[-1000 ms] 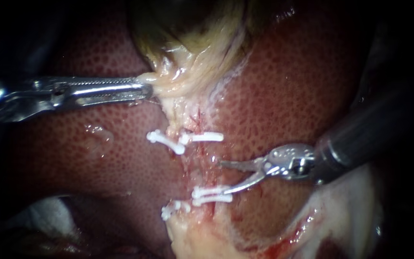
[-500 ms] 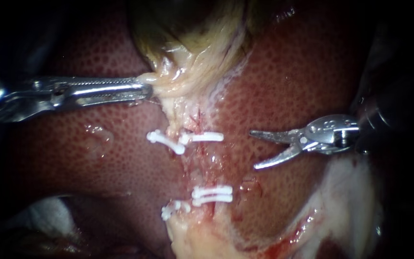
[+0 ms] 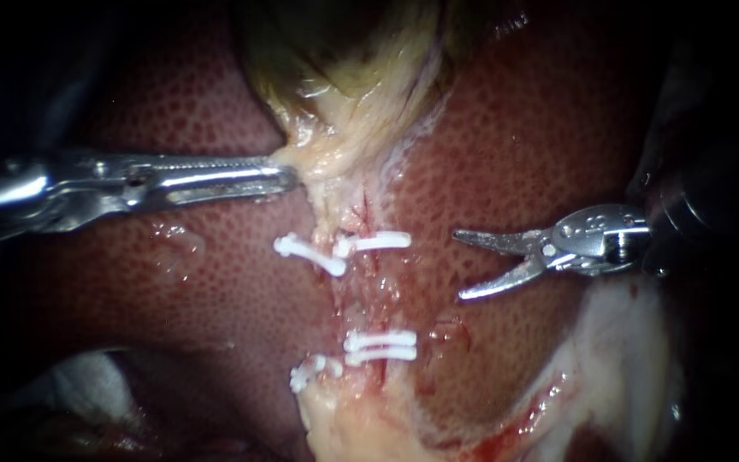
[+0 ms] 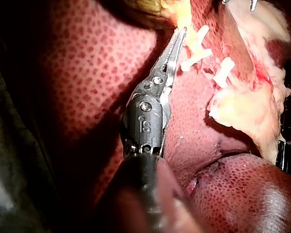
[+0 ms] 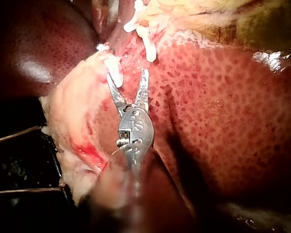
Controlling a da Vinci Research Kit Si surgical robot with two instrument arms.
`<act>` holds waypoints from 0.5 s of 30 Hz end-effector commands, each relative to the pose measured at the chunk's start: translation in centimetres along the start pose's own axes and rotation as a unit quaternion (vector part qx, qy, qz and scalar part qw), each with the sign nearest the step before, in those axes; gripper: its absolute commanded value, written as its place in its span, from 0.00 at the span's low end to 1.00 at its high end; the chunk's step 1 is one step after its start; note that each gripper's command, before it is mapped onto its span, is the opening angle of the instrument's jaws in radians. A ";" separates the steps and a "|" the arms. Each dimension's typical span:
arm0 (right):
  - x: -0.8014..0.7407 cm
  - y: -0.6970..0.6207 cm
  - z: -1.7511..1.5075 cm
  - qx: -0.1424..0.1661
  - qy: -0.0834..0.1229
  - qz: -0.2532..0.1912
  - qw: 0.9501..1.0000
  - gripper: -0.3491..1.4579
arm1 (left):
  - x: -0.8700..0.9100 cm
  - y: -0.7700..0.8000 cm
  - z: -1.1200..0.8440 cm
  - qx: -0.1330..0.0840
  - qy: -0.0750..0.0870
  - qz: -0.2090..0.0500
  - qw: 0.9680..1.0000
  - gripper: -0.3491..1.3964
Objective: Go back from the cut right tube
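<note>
My left instrument [image 3: 288, 177] comes in from the left with its long jaws shut on the pale lower edge of the gallbladder [image 3: 344, 94]. The left wrist view shows the same grip [image 4: 177, 39]. Below it, a reddish strip of tube [image 3: 369, 291] runs down between two upper white clips [image 3: 375, 241] and the lower white clips [image 3: 380, 346]. My right instrument [image 3: 458, 265] hangs over the liver to the right of that strip, touching nothing. Its two thin blades stand open, and they also gape in the right wrist view [image 5: 127, 75], just short of a clip [image 5: 146, 46].
Dark red speckled liver [image 3: 515, 145] fills most of the view. Pale fatty tissue with a bloody edge [image 3: 609, 359] lies under my right instrument. White gauze [image 3: 87, 381] shows at the lower left. The two upper clips [image 4: 196, 53] sit just below my left jaws.
My right instrument drew back to the right, out from between the clips, its blades still open. My left instrument then shifted slightly right, carrying the gallbladder edge and upper clips with it.
</note>
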State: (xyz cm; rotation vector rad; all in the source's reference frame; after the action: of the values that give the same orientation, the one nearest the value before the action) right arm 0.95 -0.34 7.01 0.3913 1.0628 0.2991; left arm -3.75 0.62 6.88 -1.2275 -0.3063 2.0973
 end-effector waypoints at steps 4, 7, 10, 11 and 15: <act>-0.01 0.00 -0.01 0.000 0.000 0.000 1.000 0.99 | -0.09 0.02 0.28 -0.011 -0.008 -0.008 1.000 0.00; -0.01 0.00 -0.01 0.000 0.000 0.000 1.000 0.99 | -0.18 0.06 0.38 -0.015 -0.014 -0.010 1.000 0.00; -0.01 0.00 -0.01 0.000 0.000 0.000 1.000 0.99 | -0.20 0.07 0.40 -0.015 -0.013 -0.010 1.000 0.00; -0.01 0.00 -0.01 0.000 0.000 0.000 1.000 0.99 | -0.19 0.07 0.40 -0.015 -0.013 -0.010 1.000 0.00; -0.01 0.00 -0.01 0.000 0.000 0.000 1.000 0.99 | -0.20 0.07 0.41 -0.016 -0.014 -0.010 1.000 0.00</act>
State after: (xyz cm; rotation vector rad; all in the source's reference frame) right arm 0.94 -0.35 7.01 0.3915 1.0630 0.2986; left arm -4.06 0.49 7.19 -1.2104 -0.3635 2.1003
